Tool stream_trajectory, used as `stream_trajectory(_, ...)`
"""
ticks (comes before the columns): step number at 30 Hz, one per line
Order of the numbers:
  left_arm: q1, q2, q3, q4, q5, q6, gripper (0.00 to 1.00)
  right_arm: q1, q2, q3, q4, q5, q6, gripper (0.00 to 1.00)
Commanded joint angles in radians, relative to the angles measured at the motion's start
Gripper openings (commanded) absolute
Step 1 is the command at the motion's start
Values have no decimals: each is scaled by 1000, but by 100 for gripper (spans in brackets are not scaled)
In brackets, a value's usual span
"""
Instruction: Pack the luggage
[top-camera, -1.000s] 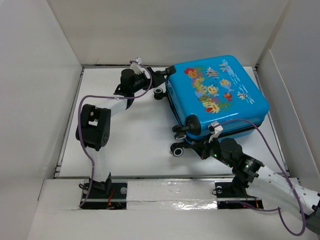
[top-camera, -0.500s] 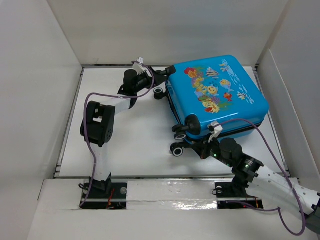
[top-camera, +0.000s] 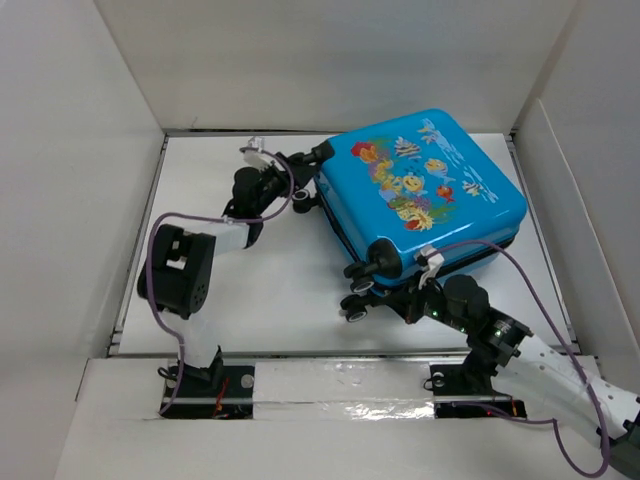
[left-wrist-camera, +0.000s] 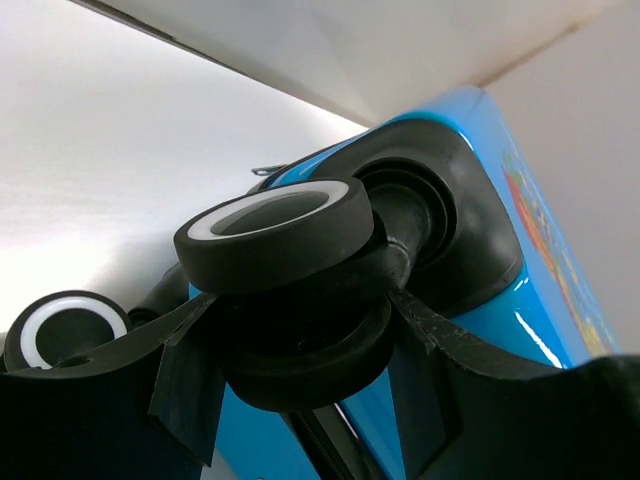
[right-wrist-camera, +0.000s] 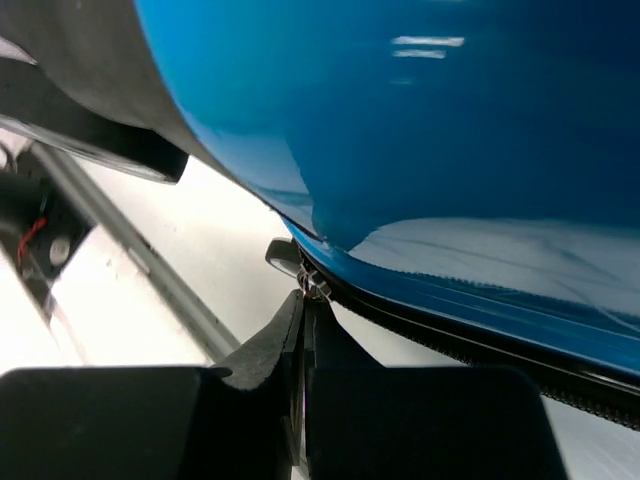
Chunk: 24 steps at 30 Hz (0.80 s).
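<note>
The luggage (top-camera: 420, 190) is a bright blue hard-shell suitcase with a fish print. It lies closed and flat at the right rear of the table. My left gripper (top-camera: 301, 186) is at its far-left corner, shut on a black caster wheel (left-wrist-camera: 305, 350); the fingers (left-wrist-camera: 185, 375) press it from both sides. My right gripper (top-camera: 414, 300) is at the near edge of the case, jaws closed on the metal zipper pull (right-wrist-camera: 318, 285) of the black zipper (right-wrist-camera: 470, 335). The blue shell (right-wrist-camera: 420, 120) fills the upper right of the right wrist view.
White walls (top-camera: 80, 150) box in the table on the left, back and right. Two more black wheels (top-camera: 356, 296) stick out at the case's near-left corner. A white-rimmed wheel (left-wrist-camera: 65, 330) shows low in the left wrist view. Purple cables trail along both arms.
The suitcase has shifted left and turned a little, its far-left corner coming nearer. My left gripper moved left and slightly nearer with the wheel. The right gripper stayed at the zipper.
</note>
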<state>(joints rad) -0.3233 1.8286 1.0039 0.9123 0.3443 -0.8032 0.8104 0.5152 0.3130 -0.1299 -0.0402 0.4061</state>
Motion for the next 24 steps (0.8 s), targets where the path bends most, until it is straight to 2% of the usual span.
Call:
stream_trajectory(1, 10, -237, -184, 190, -11, 2, 0, -94, 29, 86, 187, -16, -30, 0)
stream_trajectory(5, -23, -394, -368, 226, -54, -2, 0, -249, 121, 178, 204, -105, -116, 0)
stream_trajectory(10, -98, -584, -589, 248, -62, -60, 0, -485, 226, 317, 254, -320, -133, 0)
stream_trajectory(12, -153, -632, -625, 212, -90, -60, 0, -496, 255, 319, 289, -368, -116, 0)
stream_trajectory(14, -187, -683, -660, 186, -112, -68, 0, -450, 270, 220, 369, -359, -45, 0)
stream_trajectory(15, -209, -693, -668, 185, -120, -85, 0, -423, 275, 169, 480, -337, -5, 0)
stream_trajectory(16, -242, -709, -676, 184, -126, -94, 0, -389, 282, 55, 537, -317, 32, 0)
stream_trajectory(17, -255, -713, -676, 184, -143, -102, 0, -302, 284, -4, 606, -290, 116, 0)
stream_trajectory(18, -267, -715, -676, 191, -146, -126, 0, -254, 279, -62, 725, -182, 166, 0)
stream_trajectory(20, -276, -713, -673, 226, -148, -137, 0, -159, 264, -176, 821, -71, 241, 0)
stream_trajectory(22, -276, -697, -639, 226, -137, -133, 0, -45, 253, -164, 742, 102, 234, 0)
stream_trajectory(24, -315, -645, -572, 214, -8, -107, 0, -11, 230, -109, 625, 224, 171, 0)
